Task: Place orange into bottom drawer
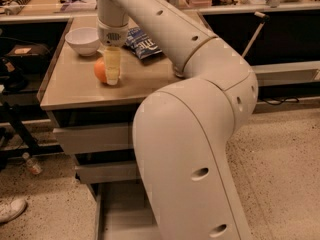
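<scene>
The orange (99,70) sits on the tan cabinet top (75,91), just in front of the white bowl. My gripper (112,78) hangs straight down from the arm's wrist. It is lowered right against the orange's right side, with its tip at the cabinet top. The bottom drawer (117,211) is pulled out at floor level below the cabinet. It shows as a grey tray, and my arm's large white link hides its right part.
A white bowl (82,40) stands behind the orange and a blue snack bag (144,42) lies to its right. Two closed grey drawers (92,136) sit above the open one. A shoe (10,210) and a small bottle (31,164) lie on the floor at left.
</scene>
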